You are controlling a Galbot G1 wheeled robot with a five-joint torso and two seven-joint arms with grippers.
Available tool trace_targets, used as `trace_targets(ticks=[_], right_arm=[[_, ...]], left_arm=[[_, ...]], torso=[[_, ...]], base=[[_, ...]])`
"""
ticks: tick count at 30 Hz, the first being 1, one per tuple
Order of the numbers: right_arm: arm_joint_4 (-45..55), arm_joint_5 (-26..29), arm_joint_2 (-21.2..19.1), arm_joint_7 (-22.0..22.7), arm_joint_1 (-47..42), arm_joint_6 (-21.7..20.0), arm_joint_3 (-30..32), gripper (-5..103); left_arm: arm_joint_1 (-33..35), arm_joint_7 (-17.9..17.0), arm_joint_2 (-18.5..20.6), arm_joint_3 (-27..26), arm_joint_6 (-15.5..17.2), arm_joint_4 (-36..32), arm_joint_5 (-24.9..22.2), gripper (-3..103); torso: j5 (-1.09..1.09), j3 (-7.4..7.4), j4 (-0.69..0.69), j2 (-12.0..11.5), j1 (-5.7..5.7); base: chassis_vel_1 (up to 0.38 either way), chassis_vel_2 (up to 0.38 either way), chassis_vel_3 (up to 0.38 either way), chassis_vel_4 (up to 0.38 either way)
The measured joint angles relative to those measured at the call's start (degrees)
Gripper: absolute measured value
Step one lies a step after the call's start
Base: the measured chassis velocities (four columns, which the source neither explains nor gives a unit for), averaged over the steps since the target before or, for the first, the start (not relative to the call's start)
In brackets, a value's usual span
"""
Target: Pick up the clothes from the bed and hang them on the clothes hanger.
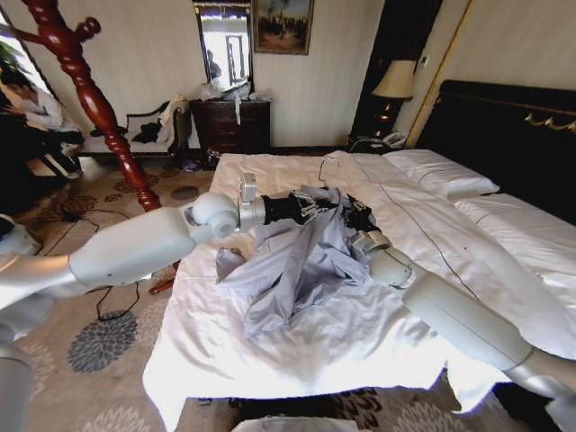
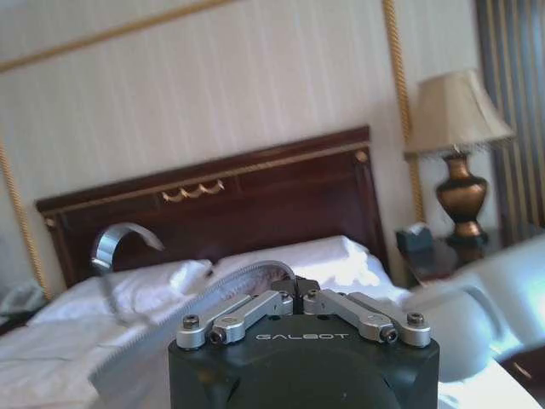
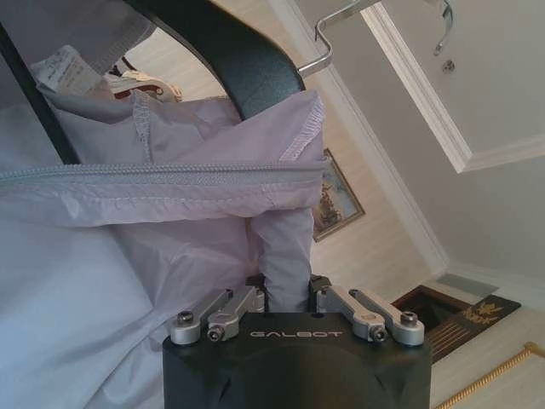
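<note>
The jacket (image 1: 301,261), thin grey-blue cloth with a soft sheen, hangs in crumpled folds over the bed (image 1: 378,333), its lower part pooled on the wrinkled white duvet near the foot end. Above the bed both arms meet at the top of the jacket. The left gripper (image 1: 310,205) holds there with its jaws drawn in on a zip edge of the cloth, seen in the left wrist view as a toothed grey strip (image 2: 213,294) running up between them. The right gripper (image 1: 358,219) comes from the headboard side, its jaws pinched on a narrow fold of the jacket (image 3: 285,264). In the right wrist view the hanger (image 3: 230,51), smooth black with a thin metal hook, sits inside the collar, beside stitched seams, a straight zip line and a small white label (image 3: 68,68).
</note>
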Motion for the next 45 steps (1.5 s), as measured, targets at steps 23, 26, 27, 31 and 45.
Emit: trace_targets(ticks=[23,26,27,31,45], right_arm=[[-1.0,2.9,-3.9,1.0,1.2,2.9,1.8,20],[-1.0,3.3,-3.8,1.0,1.9,2.9,1.5,20],[-0.8,3.5,-3.6,1.0,2.2,2.8,1.2,20],[-0.2,3.5,-3.0,0.9,2.4,2.5,0.6,20],[0.6,2.2,-1.3,0.1,2.0,1.6,-0.8,20]], left_arm=[[-11.9,16.0,11.3,1.7,-2.4,10.6,-3.2,0],[-12.2,17.2,12.2,1.7,-2.7,11.5,-2.4,0],[-12.4,17.6,12.3,1.7,-2.9,12.3,-1.8,0],[-12.4,17.4,11.0,1.8,-2.9,12.9,-0.1,0],[-12.5,8.6,-6.3,4.1,-0.8,15.1,5.4,0]], torso=[[0.01,0.0,0.0,0.0,0.01],[0.0,0.0,0.01,0.0,0.01],[-0.01,0.0,0.03,0.0,0.01],[-0.01,0.0,0.03,0.0,0.01],[0.05,0.01,-0.04,0.0,0.02]], base=[[0.0,0.0,0.0,0.0],[0.0,0.0,0.0,0.0],[0.0,0.0,0.0,0.0],[0.0,0.0,0.0,0.0],[0.0,0.0,0.0,0.0]])
